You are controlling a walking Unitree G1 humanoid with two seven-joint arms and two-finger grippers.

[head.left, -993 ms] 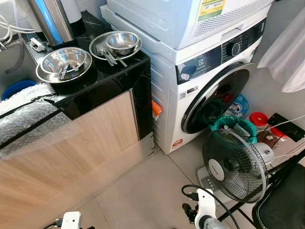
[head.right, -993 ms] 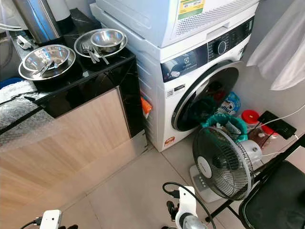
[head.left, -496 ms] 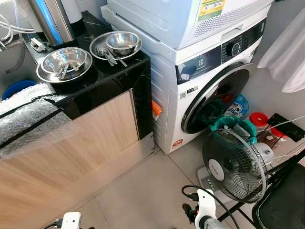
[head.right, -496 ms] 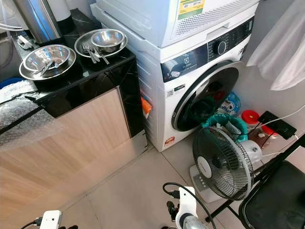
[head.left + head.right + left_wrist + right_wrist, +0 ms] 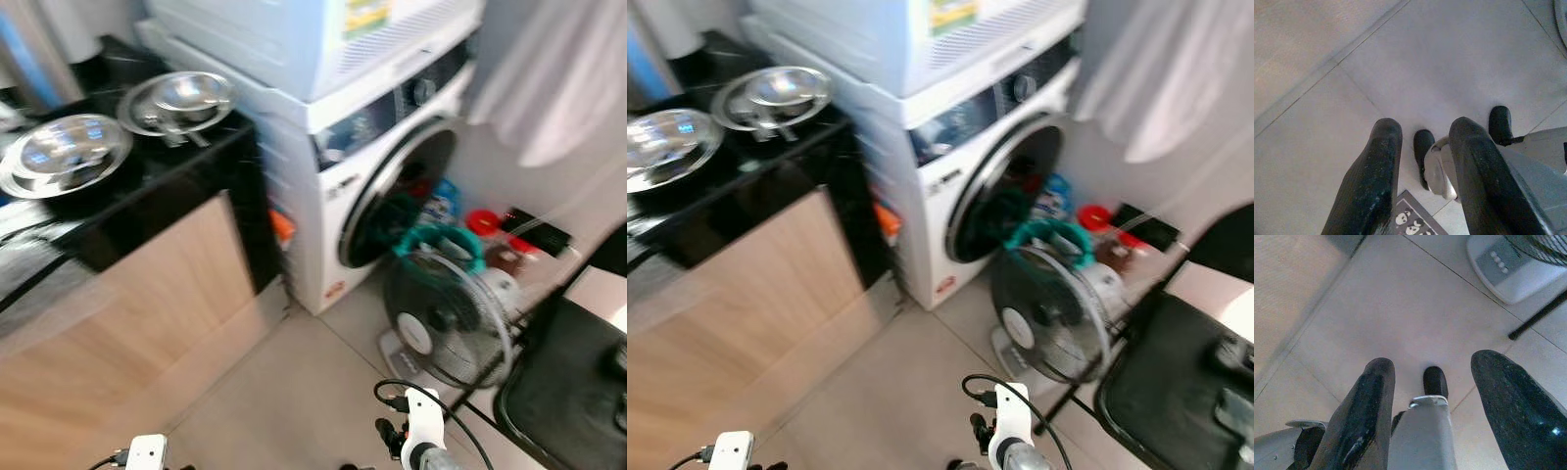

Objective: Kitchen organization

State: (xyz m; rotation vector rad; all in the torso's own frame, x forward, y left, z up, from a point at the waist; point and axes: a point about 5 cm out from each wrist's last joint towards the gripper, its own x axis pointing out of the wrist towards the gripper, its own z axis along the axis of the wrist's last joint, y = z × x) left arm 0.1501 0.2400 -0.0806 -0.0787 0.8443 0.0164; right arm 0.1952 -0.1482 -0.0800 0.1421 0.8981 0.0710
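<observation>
Wrist views: left pincer (image 5: 1422, 161) and right pincer (image 5: 1432, 396) spread, floorward

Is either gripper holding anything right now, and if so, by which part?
Nothing is held. The left gripper and the right gripper both hang open over the floor tiles, with nothing between their fingers.

Silver-white arms trail black cables; each end effector (image 5: 1422, 166) (image 5: 1432, 396) has two long, glossy black fingers.

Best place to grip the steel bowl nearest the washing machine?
Take the steel bowl by its raised rim, coming from above: it sits upright in a wider steel plate with cutlery beside it, so a side approach looks blocked. The view is blurred.
</observation>
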